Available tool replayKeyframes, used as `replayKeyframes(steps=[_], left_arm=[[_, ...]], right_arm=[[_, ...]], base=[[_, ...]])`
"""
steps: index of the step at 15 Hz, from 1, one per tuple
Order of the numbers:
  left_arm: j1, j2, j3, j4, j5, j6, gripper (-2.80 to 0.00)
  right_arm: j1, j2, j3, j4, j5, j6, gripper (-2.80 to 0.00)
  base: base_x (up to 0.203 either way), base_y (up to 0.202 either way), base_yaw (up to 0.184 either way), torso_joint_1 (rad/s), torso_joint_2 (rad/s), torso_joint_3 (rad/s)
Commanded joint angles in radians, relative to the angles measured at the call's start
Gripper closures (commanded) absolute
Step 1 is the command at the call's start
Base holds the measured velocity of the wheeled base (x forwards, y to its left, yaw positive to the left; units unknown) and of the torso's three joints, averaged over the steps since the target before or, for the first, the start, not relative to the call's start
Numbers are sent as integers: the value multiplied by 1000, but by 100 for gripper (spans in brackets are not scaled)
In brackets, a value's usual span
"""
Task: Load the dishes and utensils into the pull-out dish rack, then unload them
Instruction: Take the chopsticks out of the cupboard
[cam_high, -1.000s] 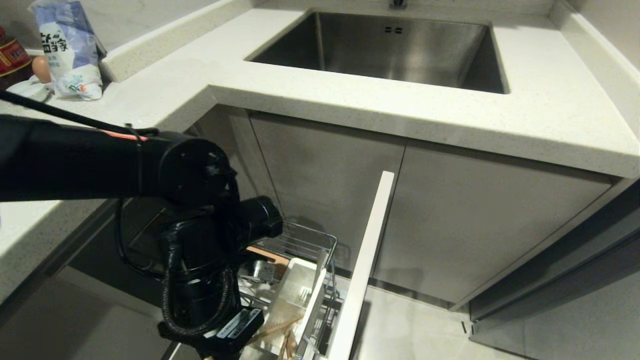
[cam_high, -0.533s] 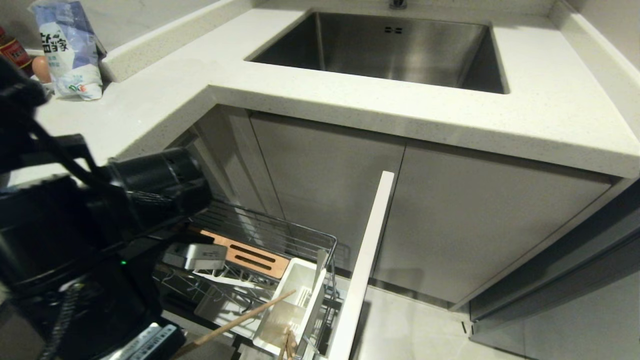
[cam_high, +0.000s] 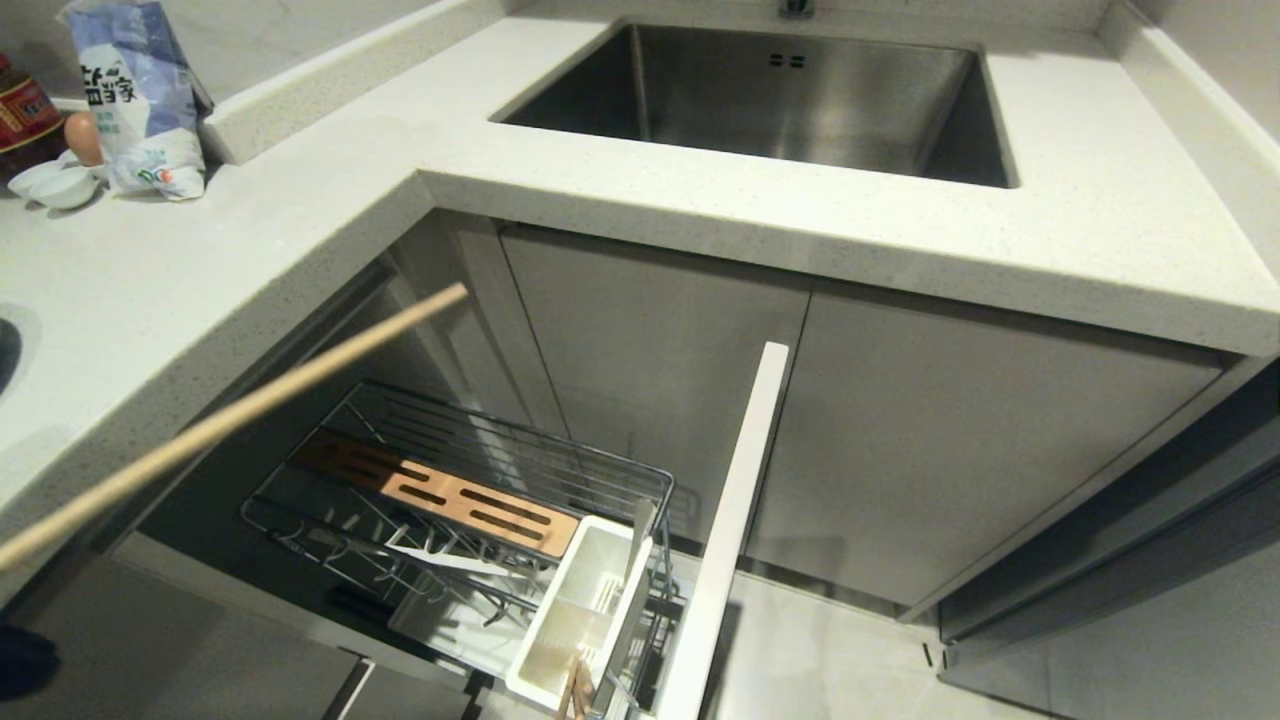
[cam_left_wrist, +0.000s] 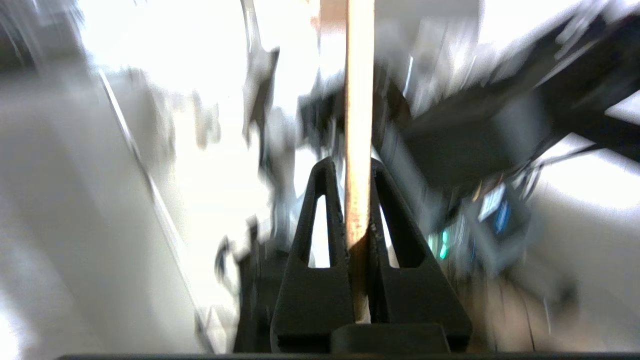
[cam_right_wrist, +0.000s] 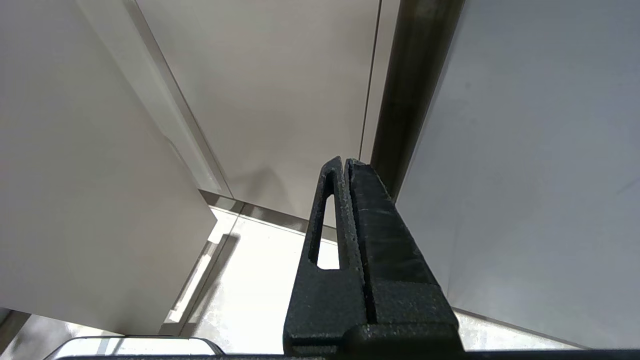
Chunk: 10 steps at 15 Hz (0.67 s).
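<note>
One light-wood chopstick (cam_high: 240, 415) slants in the air above the pull-out dish rack (cam_high: 455, 495), running off the head view's left edge. In the left wrist view my left gripper (cam_left_wrist: 350, 167) is shut on this chopstick (cam_left_wrist: 359, 100); the gripper itself is outside the head view. A second chopstick (cam_high: 573, 690) stands in the rack's white caddy (cam_high: 590, 600), beside a grey metal handle (cam_high: 638, 540). The dishes are on the countertop at the far left. My right gripper (cam_right_wrist: 345, 162) is shut on nothing, parked low beside a cabinet front.
The rack's white panel front (cam_high: 735, 520) sticks out from the cabinet. A steel sink (cam_high: 800, 100) is set in the pale countertop (cam_high: 300, 200) above. A blue-white bag (cam_high: 135, 100), small white saucers (cam_high: 55, 185), an egg and a bottle stand at the far left.
My left arm has risen out of the rack and swung out of the head view to the left. It has drawn one chopstick up out of the caddy.
</note>
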Motion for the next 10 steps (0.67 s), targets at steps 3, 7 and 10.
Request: replayKeyframes(steps=[3, 7, 10], left_arm=[[301, -238, -29, -251, -20, 64, 0], [784, -298, 22, -397, 20, 74, 0], [1130, -334, 130, -434, 159, 75, 0]], right_arm=[[0, -1, 23, -1, 0, 0, 0], [0, -1, 23, -1, 0, 0, 0], [0, -1, 23, -1, 0, 0, 0]], base=[[0, 0, 0, 0, 0, 0], [0, 0, 0, 0, 0, 0], [0, 0, 0, 0, 0, 0]])
